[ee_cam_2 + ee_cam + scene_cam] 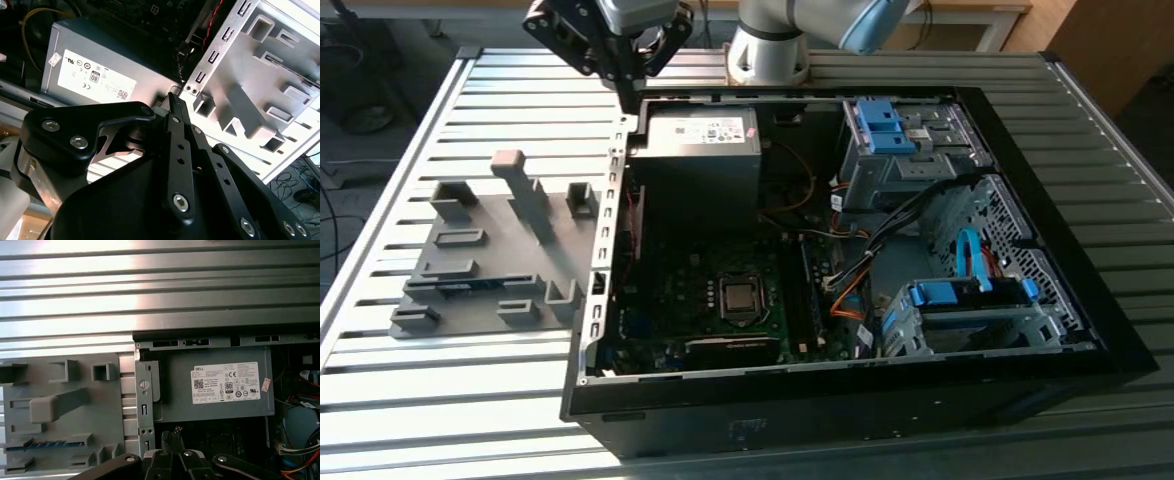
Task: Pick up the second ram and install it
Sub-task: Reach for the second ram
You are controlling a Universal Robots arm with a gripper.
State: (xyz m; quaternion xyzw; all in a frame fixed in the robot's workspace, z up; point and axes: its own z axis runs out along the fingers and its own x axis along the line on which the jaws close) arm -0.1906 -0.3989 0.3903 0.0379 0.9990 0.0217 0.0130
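**Hand** (171, 436): black fingers drawn together, nothing held. It hangs in the upper left of the exterior view, over the case corner beside the power supply (700, 150).

**Second ram** (454, 285): thin blue stick seated in a slot of the gray holder (520, 215), left-middle of that frame, well apart from the hand. Judged light, stiff and brittle; best pinched along its long edges, clear of the chips.

**Computer case** (854, 410): open, lying flat.

**Desk** (400, 400): ribbed metal slats, sunlit.

**Room**: wooden furniture (1107, 40) behind.

The second ram (458, 283), a thin blue stick, sits on edge in a slot of the gray holder (494, 250).
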